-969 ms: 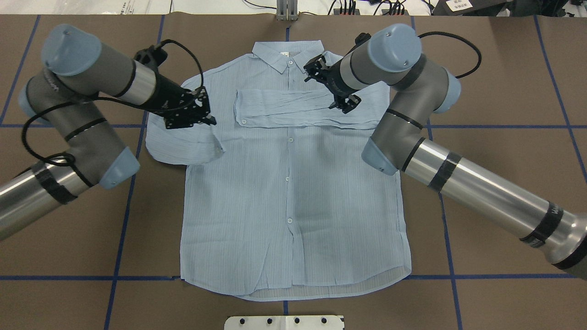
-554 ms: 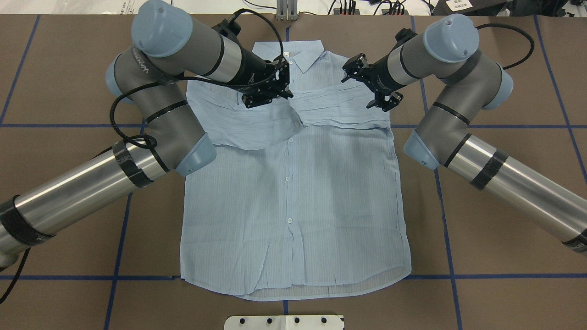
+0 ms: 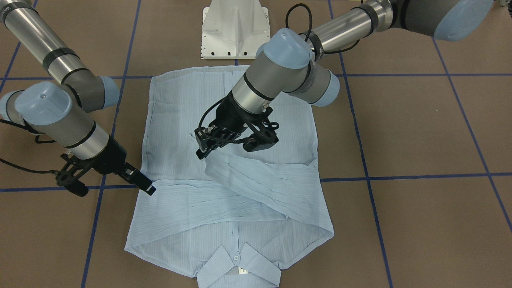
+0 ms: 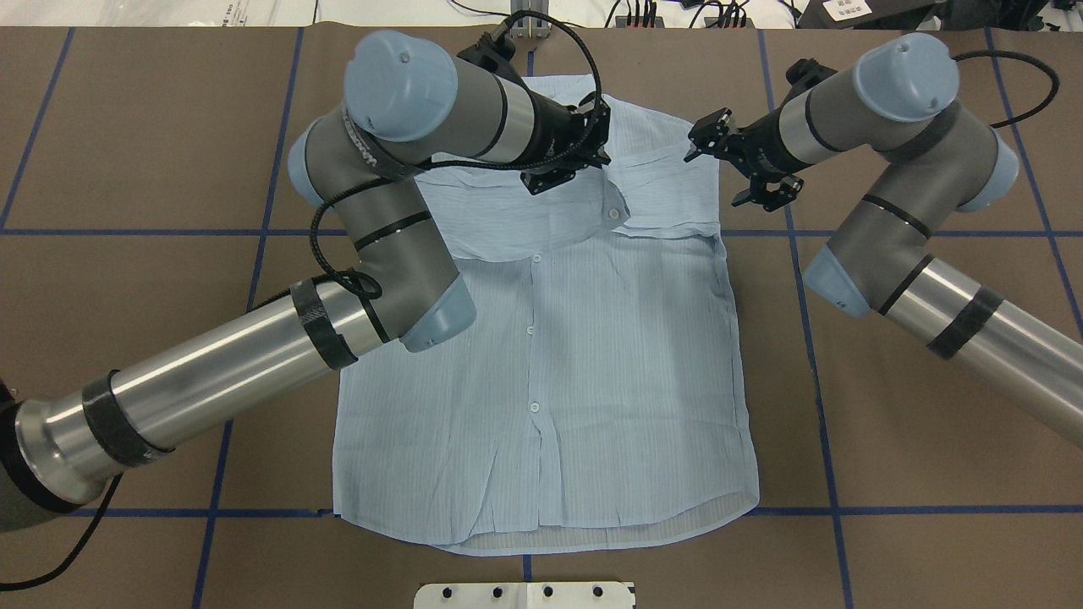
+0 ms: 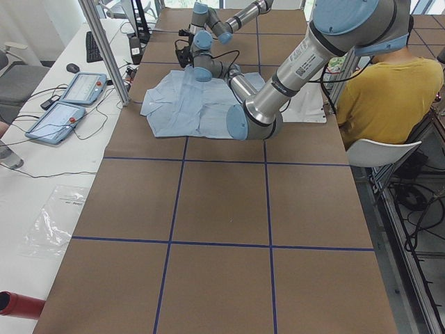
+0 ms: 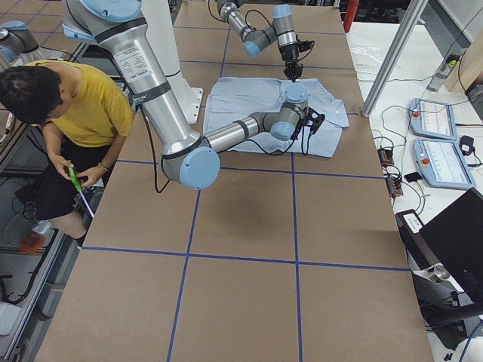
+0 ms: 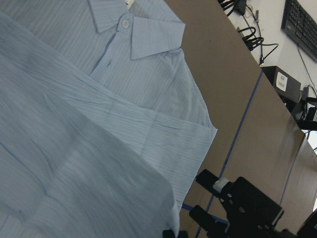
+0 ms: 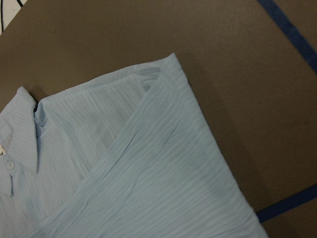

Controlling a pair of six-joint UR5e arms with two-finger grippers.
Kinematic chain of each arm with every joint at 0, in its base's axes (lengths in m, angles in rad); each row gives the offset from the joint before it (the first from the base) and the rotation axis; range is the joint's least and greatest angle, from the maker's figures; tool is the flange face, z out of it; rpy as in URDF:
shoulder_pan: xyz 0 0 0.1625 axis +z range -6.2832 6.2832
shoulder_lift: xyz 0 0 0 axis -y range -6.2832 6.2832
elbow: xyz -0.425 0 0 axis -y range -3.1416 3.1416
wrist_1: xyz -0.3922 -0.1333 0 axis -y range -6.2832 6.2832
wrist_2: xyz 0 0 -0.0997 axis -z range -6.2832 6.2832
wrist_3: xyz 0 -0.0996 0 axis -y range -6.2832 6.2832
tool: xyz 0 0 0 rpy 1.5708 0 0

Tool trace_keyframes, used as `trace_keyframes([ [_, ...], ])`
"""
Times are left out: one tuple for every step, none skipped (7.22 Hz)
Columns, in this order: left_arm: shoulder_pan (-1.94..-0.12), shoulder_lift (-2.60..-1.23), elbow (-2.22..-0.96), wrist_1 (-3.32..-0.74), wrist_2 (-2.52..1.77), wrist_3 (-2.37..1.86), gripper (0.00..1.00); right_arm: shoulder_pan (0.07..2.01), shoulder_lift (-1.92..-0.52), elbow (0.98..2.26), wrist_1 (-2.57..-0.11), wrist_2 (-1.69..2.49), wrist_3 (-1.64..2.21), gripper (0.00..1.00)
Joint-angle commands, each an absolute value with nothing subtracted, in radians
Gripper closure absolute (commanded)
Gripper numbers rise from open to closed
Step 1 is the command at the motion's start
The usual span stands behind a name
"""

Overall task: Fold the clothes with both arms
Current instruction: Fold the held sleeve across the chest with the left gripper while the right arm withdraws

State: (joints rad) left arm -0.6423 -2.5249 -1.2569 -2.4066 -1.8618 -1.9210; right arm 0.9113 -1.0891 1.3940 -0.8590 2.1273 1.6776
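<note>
The light-blue shirt (image 4: 541, 364) lies flat, front up, on the brown table, with its collar (image 3: 240, 264) at the far side from the robot. Its right sleeve (image 3: 180, 204) is folded across the chest. My left gripper (image 4: 596, 152) is shut on the cuff end of the left sleeve (image 3: 256, 180) and holds it just above the chest, so that this sleeve crosses over the right one. It also shows in the front-facing view (image 3: 200, 144). My right gripper (image 4: 704, 135) is open and empty beside the shirt's right shoulder, and also shows in the front-facing view (image 3: 144, 187).
The white pedestal base (image 3: 234, 32) stands at the robot's edge of the table, by the shirt's hem. Blue tape lines (image 4: 804, 296) cross the brown cover. A person in yellow (image 6: 83, 98) sits beside the table. Control tablets (image 5: 66, 104) lie on a side bench.
My left gripper has carried the left sleeve from the shirt's left side across the chest. My right gripper has drawn back off the folded right sleeve to the shirt's right shoulder.
</note>
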Motion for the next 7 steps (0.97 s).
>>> trace_keyframes([
  [-0.582,-2.546,-1.233,-2.424,-1.798,-1.922,1.00,0.997,-1.161,1.394,-0.862,2.192,1.530,0.00],
  [-0.560,-2.562,-1.217,-2.428,-1.770,-1.924,1.00,1.006,-1.181,1.391,-0.862,2.194,1.508,0.00],
  [-0.549,-2.594,-1.162,-2.468,-1.766,-1.922,0.83,1.018,-1.207,1.394,-0.859,2.203,1.503,0.00],
  [-0.542,-2.627,-1.108,-2.486,-1.764,-1.921,0.41,1.016,-1.209,1.396,-0.859,2.204,1.506,0.00],
  [-0.540,-2.629,-1.111,-2.487,-1.758,-1.919,0.26,1.014,-1.213,1.394,-0.859,2.203,1.506,0.00],
  [-0.541,-2.629,-1.127,-2.485,-1.758,-1.917,0.17,1.012,-1.213,1.402,-0.858,2.204,1.522,0.00],
  [-0.541,-2.623,-1.158,-2.482,-1.761,-1.919,0.17,0.988,-1.218,1.422,-0.857,2.200,1.541,0.00],
])
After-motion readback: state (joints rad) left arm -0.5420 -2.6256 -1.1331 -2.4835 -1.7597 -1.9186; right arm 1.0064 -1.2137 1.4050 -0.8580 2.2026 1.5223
